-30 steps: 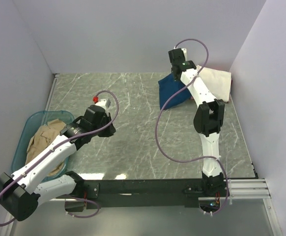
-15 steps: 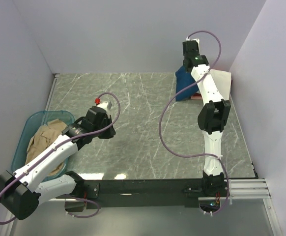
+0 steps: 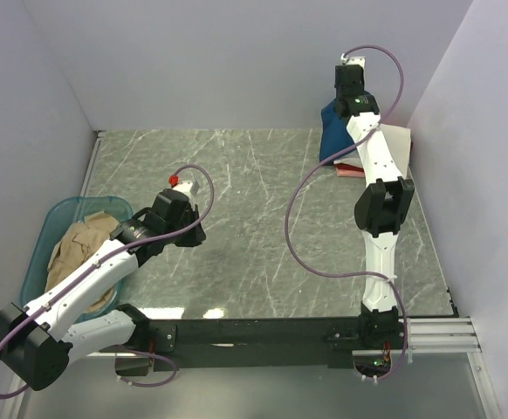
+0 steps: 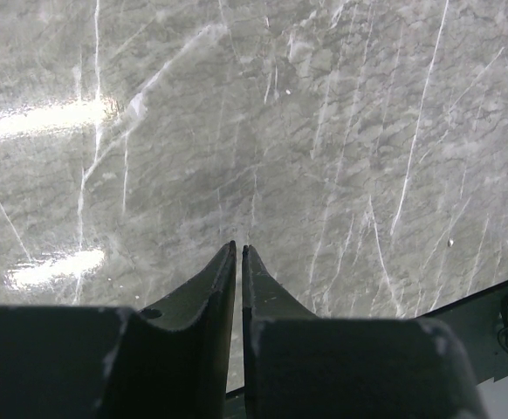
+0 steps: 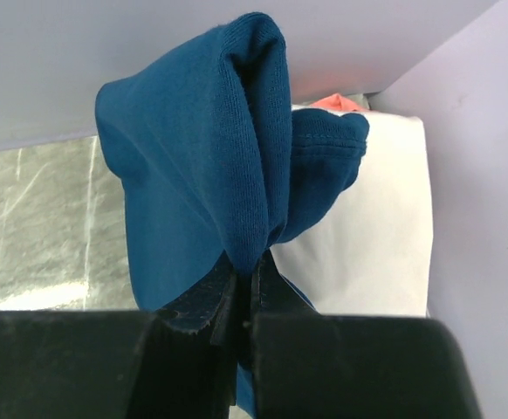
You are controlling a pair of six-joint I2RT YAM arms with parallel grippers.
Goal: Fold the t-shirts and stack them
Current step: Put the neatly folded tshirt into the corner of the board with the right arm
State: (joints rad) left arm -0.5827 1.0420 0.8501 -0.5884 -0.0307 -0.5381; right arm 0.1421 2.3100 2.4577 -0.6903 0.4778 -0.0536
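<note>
My right gripper [image 5: 247,266] is shut on a fold of the navy blue t-shirt [image 5: 193,175] and holds it lifted at the far right corner, over the cream t-shirt [image 5: 367,253]. In the top view the blue t-shirt [image 3: 334,140] hangs below the gripper [image 3: 348,94], with the cream t-shirt [image 3: 394,147] and a red one [image 3: 350,170] under it. A tan t-shirt [image 3: 75,249] lies in the teal tub [image 3: 40,253]. My left gripper [image 4: 238,253] is shut and empty above bare table; in the top view it [image 3: 184,231] sits at the centre left.
The table is grey marble [image 3: 254,218], walled at the back and both sides. The right wall [image 3: 463,131] is close to the stack. A black rail [image 3: 263,332] runs along the near edge.
My right gripper has carried the navy blue t-shirt up and to the right, from the table onto the cream t-shirt's corner. The left arm has barely moved.
</note>
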